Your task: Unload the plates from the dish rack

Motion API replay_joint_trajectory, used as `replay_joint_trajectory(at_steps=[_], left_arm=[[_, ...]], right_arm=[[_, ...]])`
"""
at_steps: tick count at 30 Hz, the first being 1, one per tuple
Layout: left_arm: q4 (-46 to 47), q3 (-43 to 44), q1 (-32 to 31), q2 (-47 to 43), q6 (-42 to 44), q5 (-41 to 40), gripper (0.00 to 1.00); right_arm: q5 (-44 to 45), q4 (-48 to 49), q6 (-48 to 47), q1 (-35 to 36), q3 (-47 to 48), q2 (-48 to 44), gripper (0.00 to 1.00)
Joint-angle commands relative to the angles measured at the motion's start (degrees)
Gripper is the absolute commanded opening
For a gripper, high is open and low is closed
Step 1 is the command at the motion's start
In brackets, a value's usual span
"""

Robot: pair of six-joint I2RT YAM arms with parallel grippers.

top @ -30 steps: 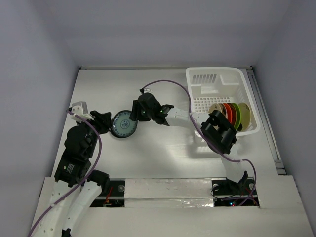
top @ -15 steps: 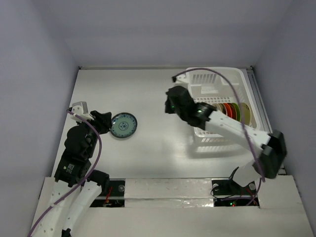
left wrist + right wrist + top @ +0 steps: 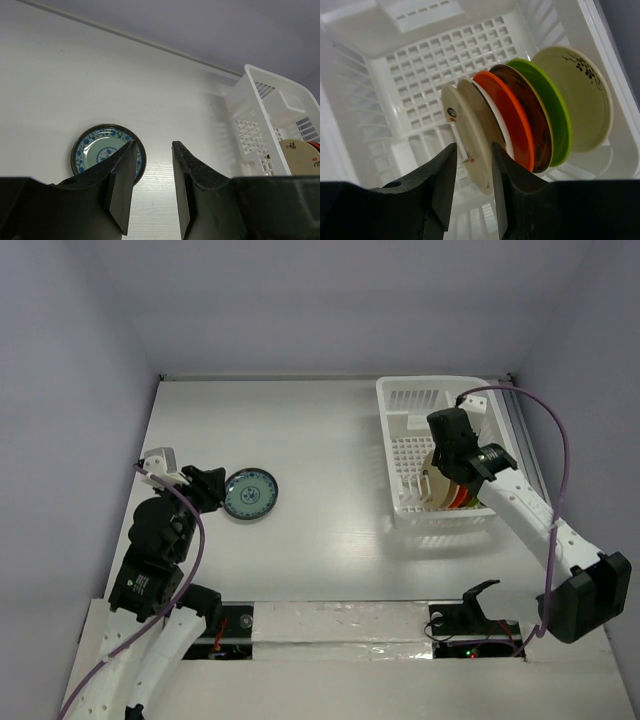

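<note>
While our left gripper (image 3: pixel 152 147) hangs open by the blue plate (image 3: pixel 250 493), our right gripper (image 3: pixel 472 147) gapes over plates (image 3: pixel 520 120) in the dish rack (image 3: pixel 410 65).

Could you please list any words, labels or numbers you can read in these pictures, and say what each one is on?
No text can be read anywhere.
A small dark mark on the front beige plate: too small and blurred to read.
Dark strokes on the pale plate at the far end: a painted pattern, not letters.
</note>
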Motion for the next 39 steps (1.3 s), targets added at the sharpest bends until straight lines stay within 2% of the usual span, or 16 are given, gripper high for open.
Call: replay_joint_trajectory(at_steps=[1,11,17,22,24,25,26,29,39], left_arm=[[2.6,-0.66,0.22,-0.91,0.09,0.44,0.31],[2.69,-0.66,0.22,-1.18,0.18,0.62,0.32],[2.69,-0.66,0.22,-1.27,0.18,0.61,0.32],[2.78,-0.66,0.22,-1.53,0.18,0.79,0.32],[2.69,-0.66,0.22,-1.7,0.18,0.79,0.32],[2.77,-0.66,0.22,-1.71,0.18,0.79,0.32],[2.78,-0.66,0.22,-1.79,0.09,0.88,0.32],[2.69,-0.66,0.22,-2.06,0.18,0.88,0.32],[2.69,-0.66,0.22,-2.15,0.18,1.05,0.32]], right_arm=[[-2.17,-2.36,-3.14,-2.16,0.1,1.78,0.39],[-5.61,-1.31,-5.6,-3.74,-0.08,5.83,0.31],[-4.03,-3.24,-6.66,-3.74,1.5,9.87,0.31],[-2.54,-6.92,-7.97,-3.74,5.1,12.33,0.23],[-1.31,-8.94,-8.77,-3.74,5.98,12.86,0.16],[-0.43,-9.39,-9.12,-3.74,6.51,12.95,0.09],[-0.16,-9.65,-9.56,-3.74,6.6,12.78,0.06],[0.54,-10.09,-10.26,-2.6,6.95,12.42,0.02],[8.1,-14.3,-12.29,3.02,10.82,13.48,0.0]])
